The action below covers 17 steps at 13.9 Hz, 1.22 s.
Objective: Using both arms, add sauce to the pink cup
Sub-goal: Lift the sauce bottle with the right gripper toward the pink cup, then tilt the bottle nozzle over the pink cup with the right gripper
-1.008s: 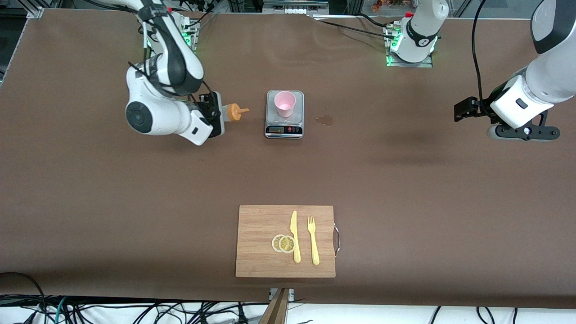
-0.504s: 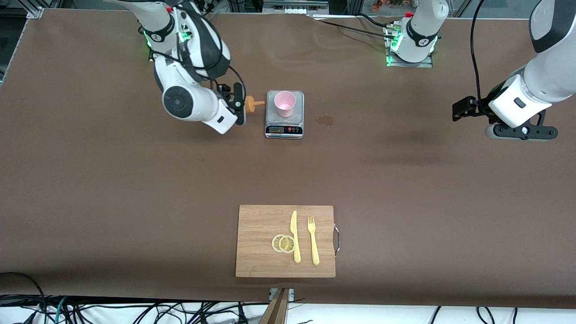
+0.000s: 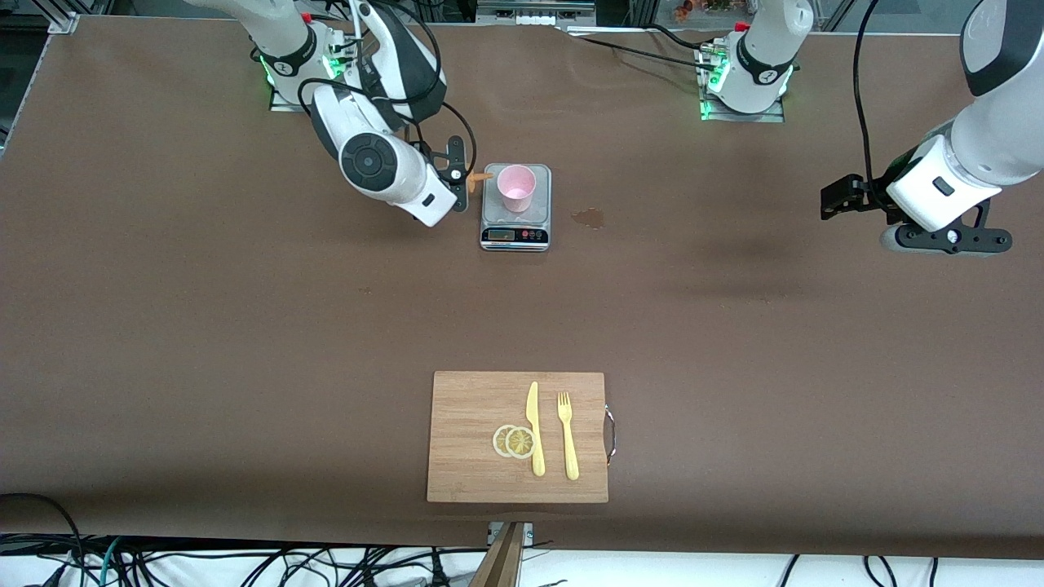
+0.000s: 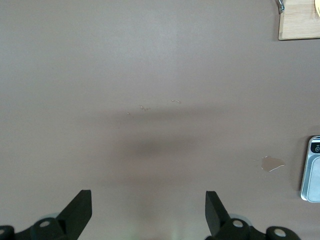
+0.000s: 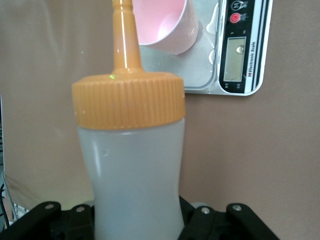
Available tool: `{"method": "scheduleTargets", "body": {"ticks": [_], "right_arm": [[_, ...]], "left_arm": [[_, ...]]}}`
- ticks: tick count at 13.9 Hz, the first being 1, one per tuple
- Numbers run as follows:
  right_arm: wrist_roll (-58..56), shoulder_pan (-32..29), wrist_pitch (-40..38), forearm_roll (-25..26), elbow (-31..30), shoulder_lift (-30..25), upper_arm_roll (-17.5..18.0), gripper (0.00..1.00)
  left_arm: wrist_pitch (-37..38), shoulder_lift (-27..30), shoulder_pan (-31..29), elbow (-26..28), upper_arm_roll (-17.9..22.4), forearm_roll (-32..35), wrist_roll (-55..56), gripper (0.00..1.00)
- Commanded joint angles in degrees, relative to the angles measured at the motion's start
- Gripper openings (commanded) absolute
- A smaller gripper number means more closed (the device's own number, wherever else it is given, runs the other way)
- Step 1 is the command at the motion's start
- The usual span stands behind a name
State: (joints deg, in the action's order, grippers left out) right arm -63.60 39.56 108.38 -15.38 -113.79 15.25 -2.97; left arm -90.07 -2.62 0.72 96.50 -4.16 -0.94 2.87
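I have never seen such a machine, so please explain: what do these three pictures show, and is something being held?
Two robot arms work at a brown table. One camera looks down from high; the other two sit on the wrists. The right gripper holds the sauce bottle tipped, its nozzle at the pink cup, which stands on a scale. The left gripper waits open over bare table. A cutting board carries a knife, a fork and lemon slices.

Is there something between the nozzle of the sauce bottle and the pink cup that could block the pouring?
Nothing visible does. The right tool holds the sauce bottle tipped, its orange nozzle beside the rim of the pink cup, which stands alone on the scale.
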Motion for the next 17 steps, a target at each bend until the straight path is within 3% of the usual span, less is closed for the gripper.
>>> {"method": "scheduleTargets", "body": {"ticks": [1,17], "right_arm": [[1.90,0.69,0.16,2.19,-1.17,-1.10,0.33,0.00],[11.83,6.49,-0.19,11.86,2.78,2.86,0.33,0.00]], "left_arm": [[1.21,-0.54,-0.28,-1.58,0.03,-1.17,-1.03,1.00],[1.21,-0.54,-0.37,-1.58,0.12,-1.17,-1.38,1.00]]}}
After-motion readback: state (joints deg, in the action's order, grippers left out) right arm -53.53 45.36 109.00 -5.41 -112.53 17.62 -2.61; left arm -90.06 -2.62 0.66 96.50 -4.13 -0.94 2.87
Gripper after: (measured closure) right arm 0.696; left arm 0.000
